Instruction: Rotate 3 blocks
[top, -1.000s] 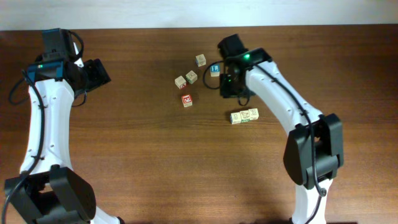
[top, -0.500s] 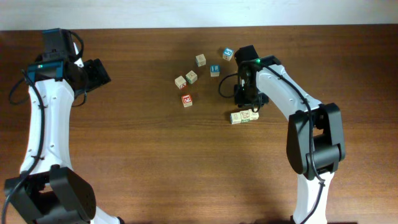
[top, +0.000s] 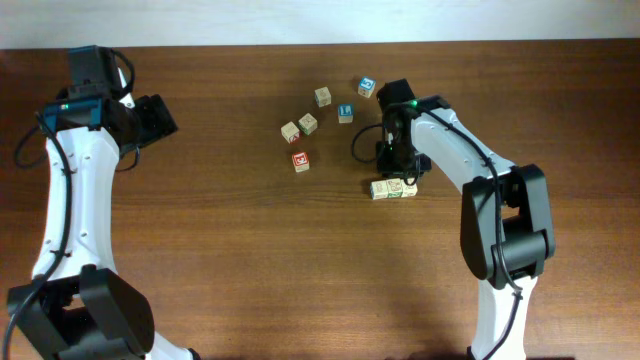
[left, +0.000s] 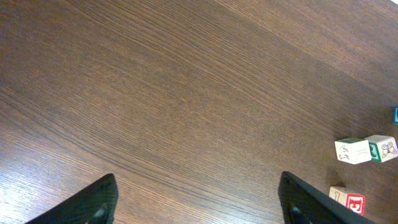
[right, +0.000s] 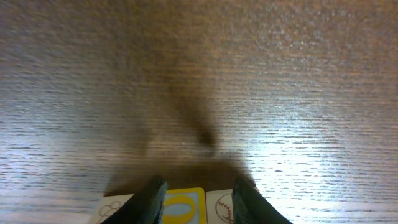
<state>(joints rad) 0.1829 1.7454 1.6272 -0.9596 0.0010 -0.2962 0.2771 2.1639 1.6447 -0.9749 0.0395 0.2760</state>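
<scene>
From above, the dark wooden table (top: 200, 230) held a scatter of small cubes. The left gripper (top: 169, 120) hung over the table's left part, well apart from all of them. The three blocks (top: 381, 189) lay touching in a short row right of the middle. The right gripper (top: 397, 174) stood directly over that row. Farther from the arms' bases lay a red-faced cube (top: 300, 160), a pair of pale cubes (top: 299, 127) near each other, a lone pale cube (top: 322, 96), a blue "L" cube (top: 345, 113) and a blue-topped cube (top: 367, 87).

Through the left wrist camera, the dark fingers (left: 93, 202) were spread wide with only bare wood between them. The red-faced cube and two pale ones sat at the right edge.

The right wrist picture was blurred. Its fingers (right: 154, 198) stood partly apart, and the middle block (right: 185, 202), yellow ring on top, showed between them with a neighbour on each side. The fingertips ran off the bottom edge, so I could not tell whether they pinched it or merely straddled it.
</scene>
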